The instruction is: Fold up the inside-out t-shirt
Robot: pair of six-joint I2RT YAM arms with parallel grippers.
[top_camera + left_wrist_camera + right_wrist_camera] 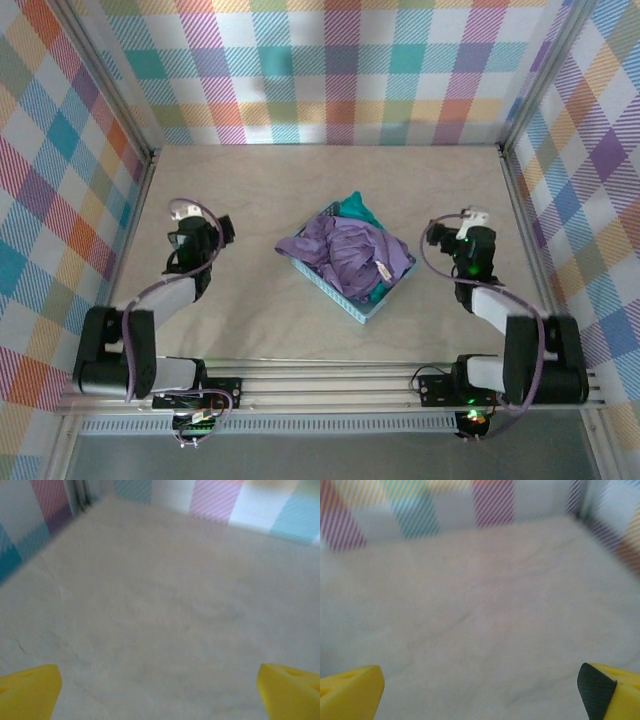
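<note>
The inside-out t-shirt point(345, 252), lavender-purple with a small white label, lies crumpled in a light blue basket point(352, 307) at the middle of the table. My left gripper point(205, 232) hovers well to the left of the basket. In the left wrist view its yellow fingertips point(30, 690) stand wide apart over bare table, open and holding nothing. On the other side of the basket, my right gripper point(470, 235) is also clear of the shirt. Its yellow fingertips point(350, 692) are spread open above bare tabletop.
A teal-green garment point(357, 209) pokes out at the basket's far corner, under the purple shirt. Plaid walls point(330, 70) enclose the light wooden table point(270, 180) at the back and both sides. A metal rail point(330, 385) runs along the near edge.
</note>
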